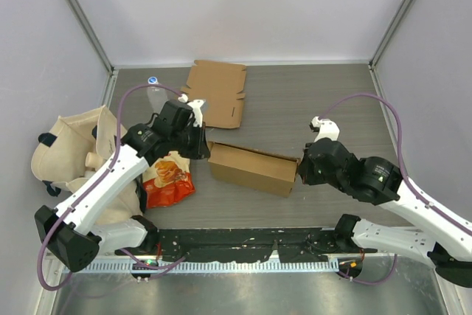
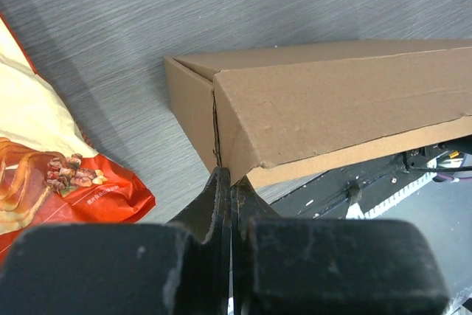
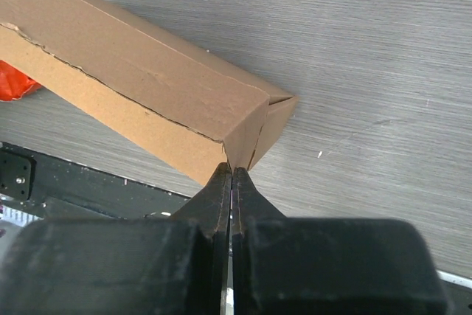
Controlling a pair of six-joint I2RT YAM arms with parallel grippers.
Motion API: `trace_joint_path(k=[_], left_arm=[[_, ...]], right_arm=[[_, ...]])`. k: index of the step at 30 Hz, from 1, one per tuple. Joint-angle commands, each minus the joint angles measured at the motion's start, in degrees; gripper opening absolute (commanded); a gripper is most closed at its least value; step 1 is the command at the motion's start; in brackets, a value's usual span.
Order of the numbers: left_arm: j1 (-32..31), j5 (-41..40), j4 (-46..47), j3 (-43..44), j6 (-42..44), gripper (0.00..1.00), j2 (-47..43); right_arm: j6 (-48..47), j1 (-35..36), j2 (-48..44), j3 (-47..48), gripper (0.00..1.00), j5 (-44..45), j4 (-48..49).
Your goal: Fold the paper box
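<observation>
The paper box [image 1: 253,168] is a long, closed brown cardboard box held by both grippers above the middle of the table. My left gripper [image 1: 205,145] is shut at the box's left end. In the left wrist view its tips [image 2: 227,176] touch the end corner of the box [image 2: 346,101], with a thin cardboard edge between the jaws. My right gripper [image 1: 301,170] is shut at the right end. Its tips [image 3: 232,170] pinch the near corner of the box [image 3: 133,71], beside a slightly open end flap [image 3: 276,119].
A flat unfolded cardboard sheet [image 1: 215,94] lies at the back. An orange snack bag [image 1: 168,178] lies just left of the box, also seen in the left wrist view [image 2: 44,175]. A beige cloth bag [image 1: 74,153] sits far left, a bottle [image 1: 155,90] behind it.
</observation>
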Motion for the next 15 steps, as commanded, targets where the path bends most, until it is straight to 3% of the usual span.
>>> trace_joint_path(k=[1, 15], left_arm=[[-0.9, -0.1, 0.3, -1.8, 0.1, 0.0, 0.3], [-1.6, -0.7, 0.3, -1.9, 0.2, 0.0, 0.4]], right_arm=[[2.7, -1.5, 0.5, 3.7, 0.01, -4.3, 1.5], [2.2, -12.2, 0.9, 4.9, 0.01, -14.5, 2.1]])
